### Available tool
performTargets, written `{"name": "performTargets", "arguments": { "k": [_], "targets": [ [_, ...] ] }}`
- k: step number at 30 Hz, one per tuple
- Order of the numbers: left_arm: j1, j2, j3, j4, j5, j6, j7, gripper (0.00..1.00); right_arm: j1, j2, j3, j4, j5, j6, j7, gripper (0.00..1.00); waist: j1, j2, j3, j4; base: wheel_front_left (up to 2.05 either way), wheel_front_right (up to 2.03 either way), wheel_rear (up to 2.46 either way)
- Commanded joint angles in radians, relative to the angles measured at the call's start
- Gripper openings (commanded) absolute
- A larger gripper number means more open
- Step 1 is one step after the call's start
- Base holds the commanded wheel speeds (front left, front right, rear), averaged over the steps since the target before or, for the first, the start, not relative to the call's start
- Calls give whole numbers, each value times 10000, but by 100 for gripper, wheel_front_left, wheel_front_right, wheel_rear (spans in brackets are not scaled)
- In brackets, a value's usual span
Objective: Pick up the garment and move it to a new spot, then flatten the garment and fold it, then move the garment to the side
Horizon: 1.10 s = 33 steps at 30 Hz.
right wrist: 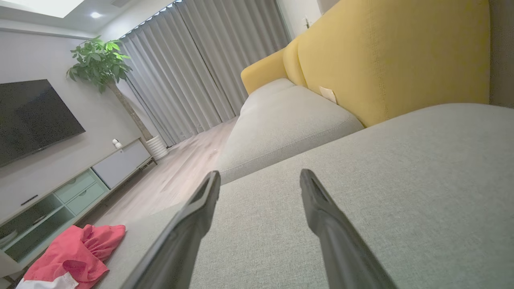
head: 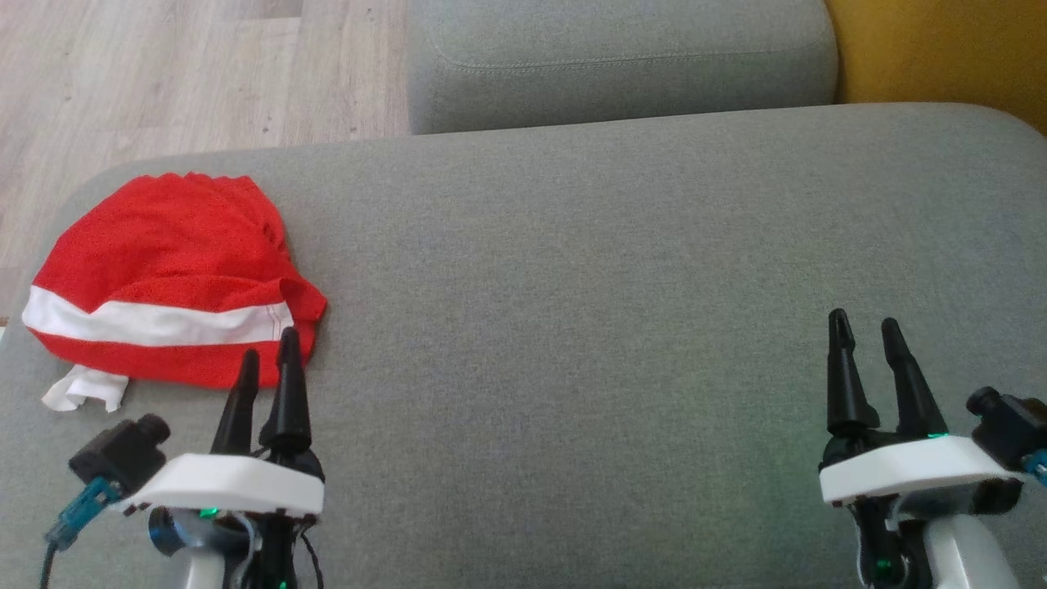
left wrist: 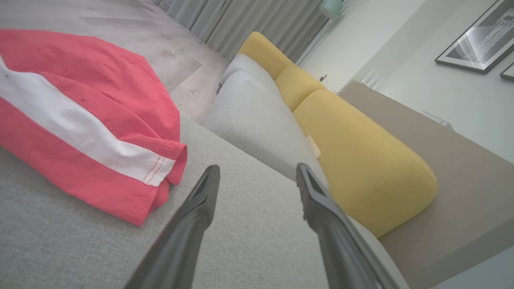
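Observation:
A red garment (head: 164, 270) with a white stripe lies bunched at the left end of the grey sofa seat (head: 613, 327). My left gripper (head: 268, 350) hovers open just right of its near corner, nothing between the fingers. In the left wrist view the garment (left wrist: 80, 120) lies left of the open gripper (left wrist: 259, 170), apart from it. My right gripper (head: 863, 325) stands open over bare cushion at the lower right. The right wrist view shows the garment (right wrist: 72, 255) far off at lower left, with the gripper (right wrist: 261, 176) open above the seat.
A second grey cushion (head: 622, 61) lies beyond the seat, with yellow back cushions (left wrist: 361, 160) along the right. Wooden floor (head: 164, 74) borders the sofa's far left edge. A TV, a cabinet (right wrist: 76, 184) and a plant stand across the room.

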Motion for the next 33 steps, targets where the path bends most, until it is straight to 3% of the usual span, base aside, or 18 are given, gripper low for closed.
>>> {"name": "performTargets", "arguments": {
  "k": [1, 18, 33],
  "targets": [
    [-281, 127, 82, -465, 483, 70, -145, 100, -401, -66, 222, -463, -453, -5, -191, 100, 0, 0, -4, 11, 0, 0, 0],
    [-205, 517, -957, -90, 3583, 724, -642, 100, -252, -77, 512, -387, -2958, -6, -693, 100, 0, 0, -12, 23, 0, 0, 0],
    [-375, 874, -1823, -43, 5227, 1528, -1080, 100, -362, -86, 593, -304, -5176, -6, -1135, 100, -1, 0, -7, 66, 0, 0, 0]
  ]
}}
